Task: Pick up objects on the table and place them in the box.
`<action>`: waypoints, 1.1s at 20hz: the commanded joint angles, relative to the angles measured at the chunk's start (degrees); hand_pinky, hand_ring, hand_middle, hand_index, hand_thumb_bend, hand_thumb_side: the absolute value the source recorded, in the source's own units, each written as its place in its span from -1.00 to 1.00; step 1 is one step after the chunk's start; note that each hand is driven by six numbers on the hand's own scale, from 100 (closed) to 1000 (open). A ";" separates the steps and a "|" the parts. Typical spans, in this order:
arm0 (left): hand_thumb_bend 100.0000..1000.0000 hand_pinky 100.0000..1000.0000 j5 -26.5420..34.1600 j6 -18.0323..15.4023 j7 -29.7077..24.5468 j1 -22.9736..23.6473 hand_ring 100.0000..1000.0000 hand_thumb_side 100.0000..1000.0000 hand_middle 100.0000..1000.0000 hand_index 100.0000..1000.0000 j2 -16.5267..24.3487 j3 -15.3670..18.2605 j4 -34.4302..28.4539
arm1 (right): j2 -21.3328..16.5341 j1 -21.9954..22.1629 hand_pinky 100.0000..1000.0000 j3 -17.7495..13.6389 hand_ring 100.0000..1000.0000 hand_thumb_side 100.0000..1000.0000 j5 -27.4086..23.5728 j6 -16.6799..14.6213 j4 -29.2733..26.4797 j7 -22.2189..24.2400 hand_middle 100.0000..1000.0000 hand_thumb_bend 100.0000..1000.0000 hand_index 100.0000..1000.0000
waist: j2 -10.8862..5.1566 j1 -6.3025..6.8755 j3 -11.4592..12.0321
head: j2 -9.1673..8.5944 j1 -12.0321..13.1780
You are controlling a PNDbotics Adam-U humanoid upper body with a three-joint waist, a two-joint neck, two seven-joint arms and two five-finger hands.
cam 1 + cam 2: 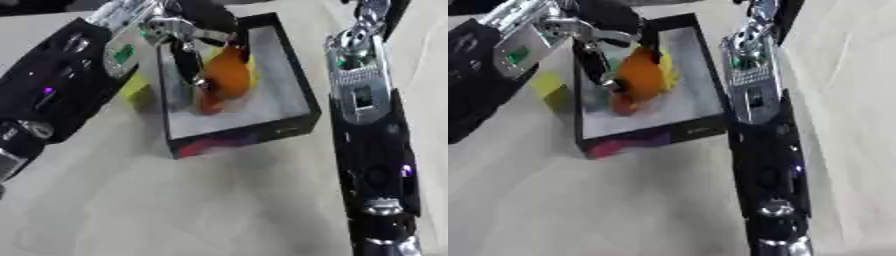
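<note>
Pale grey tabletop (175, 210) carries a black box (289, 122); my left hand (188, 45) curls around an orange object (229, 75) over it.

Pale off-white bench (219, 210), plain matte top with no markings, fills nearly all of both views. It lies askew, with its surface running up to the right. Soft grey shadows sit on it toward the lower left and centre. A dark strip (26, 5) sits beyond the bench's far edge in the top left corner; what it is cannot be made out.
</note>
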 commanded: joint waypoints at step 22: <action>0.39 0.60 12.16 14.71 12.71 11.23 0.60 0.10 0.51 0.72 23.95 9.56 -10.32 | -1.53 -1.18 0.79 -1.21 0.50 0.12 -0.82 0.78 -0.44 -1.08 0.53 -1.00 0.75 | -3.01 -1.33 3.90 | 0.30 -2.88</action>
